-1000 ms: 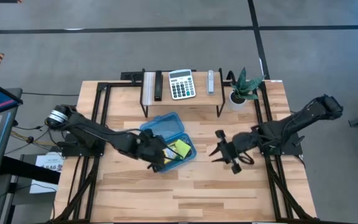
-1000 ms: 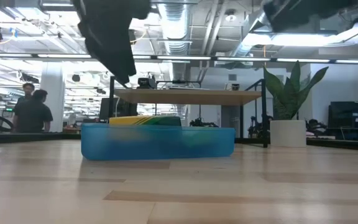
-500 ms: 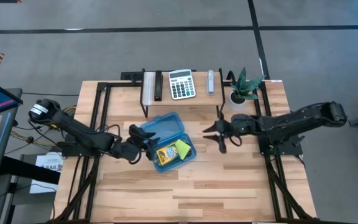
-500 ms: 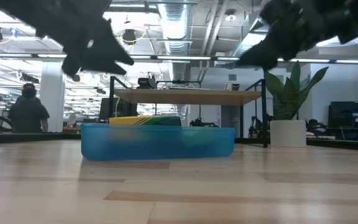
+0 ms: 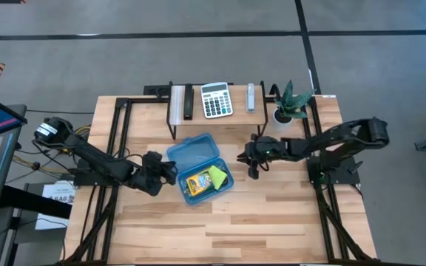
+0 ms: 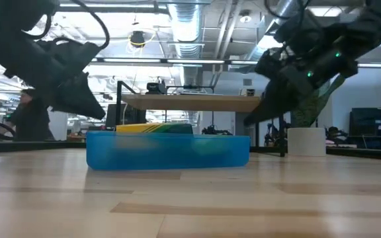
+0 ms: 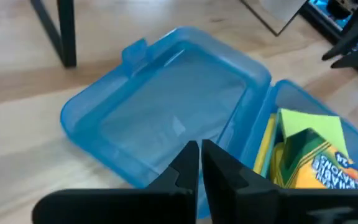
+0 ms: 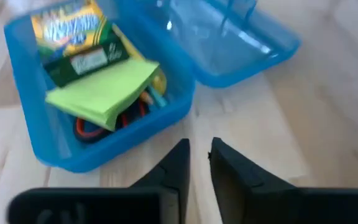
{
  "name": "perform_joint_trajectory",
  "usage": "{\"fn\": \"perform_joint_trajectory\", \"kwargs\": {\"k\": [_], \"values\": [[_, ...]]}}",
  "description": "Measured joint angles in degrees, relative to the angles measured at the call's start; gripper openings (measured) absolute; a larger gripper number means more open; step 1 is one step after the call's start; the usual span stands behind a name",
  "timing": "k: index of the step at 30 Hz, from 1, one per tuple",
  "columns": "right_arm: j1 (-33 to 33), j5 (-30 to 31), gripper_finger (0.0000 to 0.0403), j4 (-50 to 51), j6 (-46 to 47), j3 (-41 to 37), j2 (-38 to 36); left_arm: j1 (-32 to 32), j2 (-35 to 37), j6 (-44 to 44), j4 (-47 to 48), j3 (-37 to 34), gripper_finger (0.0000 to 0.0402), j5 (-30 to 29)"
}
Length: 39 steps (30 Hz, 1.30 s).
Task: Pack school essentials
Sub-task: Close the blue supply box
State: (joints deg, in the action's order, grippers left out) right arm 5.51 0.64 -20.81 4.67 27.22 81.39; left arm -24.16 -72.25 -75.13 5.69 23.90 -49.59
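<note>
A blue plastic case (image 5: 200,165) lies open in the middle of the table, its empty lid (image 7: 166,112) flat beside its base (image 8: 61,155). The base holds a yellow-green crayon box (image 8: 73,37), a lime-green sticky-note pad (image 8: 104,93), red scissor handles (image 8: 89,127) and yellow pencils (image 7: 266,146). My left gripper (image 5: 170,170) hovers shut just off the case's left side, above table level (image 6: 94,109). My right gripper (image 5: 250,159) hovers off the case's right side (image 8: 199,155), its fingers a narrow gap apart with nothing between them.
A low shelf at the table's far edge carries a white-grey calculator (image 5: 215,100), a black bar (image 5: 188,102) and a grey bar (image 5: 251,96). A potted plant (image 5: 287,103) stands at its right end. A person (image 6: 25,112) stands in the room behind. Bare wood lies toward the near edge.
My left gripper has drawn back from above the case's base toward the table's left edge and has shut. My right gripper has gone toward the far edge and then toward the case, and its wide-spread fingers have narrowed. The case has stayed where it was.
</note>
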Motion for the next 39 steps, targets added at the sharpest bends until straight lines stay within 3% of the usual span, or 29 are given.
{"fn": "perform_joint_trajectory", "kwargs": {"k": [9, 15, 26, 34, 39], "values": [[-0.24, -3.99, 0.0009, -0.68, 0.85, 3.04, 8.37, -0.81, 0.00, -13.76, 13.71, 0.02, 0.0001, 6.25], [-2.91, -7.07, 0.0018, -0.84, 4.79, 3.44, 10.75, -0.81, -1.31, -20.77, 19.59, 0.02, 0.0000, 10.61], [-13.16, -7.48, 0.0009, -2.85, 7.47, 6.01, 14.72, 0.91, -7.36, -20.54, 18.22, 0.04, 0.0000, 11.21], [-16.65, -14.01, 0.0021, -1.80, 4.78, 9.96, 12.56, 2.58, -7.85, -15.89, 15.98, 0.09, 0.0000, 8.98], [-14.02, -7.63, 0.0010, 4.58, 3.89, 10.08, 9.22, 4.21, -7.85, -13.58, 15.40, 0.09, 0.0000, 8.66]]}}
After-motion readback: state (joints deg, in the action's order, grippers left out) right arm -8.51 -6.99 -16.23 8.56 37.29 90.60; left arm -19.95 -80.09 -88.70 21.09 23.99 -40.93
